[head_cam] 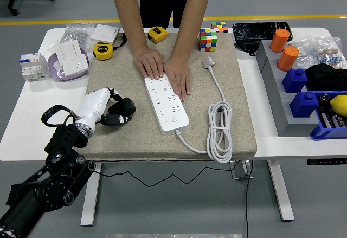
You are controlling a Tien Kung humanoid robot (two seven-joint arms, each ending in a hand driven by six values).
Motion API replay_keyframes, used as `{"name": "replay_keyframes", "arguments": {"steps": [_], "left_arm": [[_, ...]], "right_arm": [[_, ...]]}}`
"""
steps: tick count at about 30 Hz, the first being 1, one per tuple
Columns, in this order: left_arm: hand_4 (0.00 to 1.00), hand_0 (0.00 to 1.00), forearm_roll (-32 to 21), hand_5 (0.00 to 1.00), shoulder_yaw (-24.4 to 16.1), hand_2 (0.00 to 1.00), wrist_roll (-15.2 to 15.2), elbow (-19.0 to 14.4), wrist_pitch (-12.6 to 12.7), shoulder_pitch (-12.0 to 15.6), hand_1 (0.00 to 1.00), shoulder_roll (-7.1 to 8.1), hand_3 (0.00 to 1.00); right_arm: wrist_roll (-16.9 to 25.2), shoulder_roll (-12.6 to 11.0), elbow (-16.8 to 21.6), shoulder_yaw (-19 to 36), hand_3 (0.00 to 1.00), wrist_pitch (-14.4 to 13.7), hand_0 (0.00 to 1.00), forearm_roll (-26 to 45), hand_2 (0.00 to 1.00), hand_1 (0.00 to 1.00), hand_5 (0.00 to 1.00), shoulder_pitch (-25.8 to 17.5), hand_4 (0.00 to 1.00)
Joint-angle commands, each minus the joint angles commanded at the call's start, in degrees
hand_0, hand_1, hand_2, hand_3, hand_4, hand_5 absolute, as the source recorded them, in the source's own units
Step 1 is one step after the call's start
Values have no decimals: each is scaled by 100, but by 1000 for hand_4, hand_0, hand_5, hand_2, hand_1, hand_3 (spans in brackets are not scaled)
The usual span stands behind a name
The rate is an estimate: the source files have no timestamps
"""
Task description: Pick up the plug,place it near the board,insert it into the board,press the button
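Left hand (108, 110) rests on the beige mat (124, 140), fingers curled, seemingly holding a black plug, at 9 o'clock of the white board (167, 103). A person's two hands (162, 67) press the board's far end. White plug lies free at the board's 2 o'clock, its cable coiled at 4 o'clock.
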Motion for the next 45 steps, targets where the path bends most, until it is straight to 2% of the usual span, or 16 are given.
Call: {"name": "replay_keyframes", "arguments": {"steps": [1, 6, 7, 13, 14, 20, 25, 37, 38, 43, 45], "left_arm": [[723, 542, -1, 246, -1, 456, -1, 2, 1, -4, 568, 0, 388], [723, 542, 51, 246, -10, 456, -9, 21, 75, -33, 568, 0, 388], [579, 485, 76, 210, -11, 335, 8, 21, 73, -39, 391, 0, 318], [579, 485, 92, 210, 21, 335, 62, 1, 54, -63, 391, 0, 318], [526, 442, 92, 185, 41, 224, 76, -17, 48, -70, 306, 0, 288], [510, 437, 27, 185, 179, 208, 110, -123, 38, -176, 298, 0, 279], [510, 437, -80, 185, 450, 208, 82, -178, 83, -426, 298, 0, 279], [500, 443, -278, 165, 1535, 224, -48, 287, 29, -1218, 300, 0, 286], [498, 453, -277, 129, 1606, 249, -56, 329, 21, -1258, 329, 0, 309], [498, 453, -207, 129, 1678, 249, -85, 521, 5, -1339, 329, 0, 309], [502, 460, -174, 92, 1626, 259, -90, 589, 2, -1327, 353, 0, 319]], "right_arm": [[0, 1, 0, -1, 636, 0, 818, 2, 701, 724, 606, 1, 939], [0, 3, 0, -2, 636, 0, 818, 8, 701, 724, 606, 4, 939], [-1, 4, 0, 2, 635, 1, 818, 5, 701, 723, 606, 4, 938], [-3, 2, 0, 13, 635, 0, 818, 2, 701, 723, 606, 4, 938], [-4, 1, 0, 15, 636, 0, 819, 2, 700, 723, 606, 6, 939], [-5, 6, 0, 16, 636, 1, 818, 5, 700, 723, 606, 6, 938], [-4, 6, 0, 2, 636, 1, 818, 16, 700, 723, 606, 14, 938], [-9, 0, 0, 7, 637, 2, 818, 19, 700, 722, 606, 15, 939], [-9, 1, 0, 9, 637, 2, 818, 18, 700, 723, 606, 15, 939], [-10, 2, 0, 5, 637, 5, 818, 12, 700, 723, 606, 15, 939], [-13, -2, 0, 3, 636, 8, 819, 3, 700, 723, 606, 11, 939]]}}
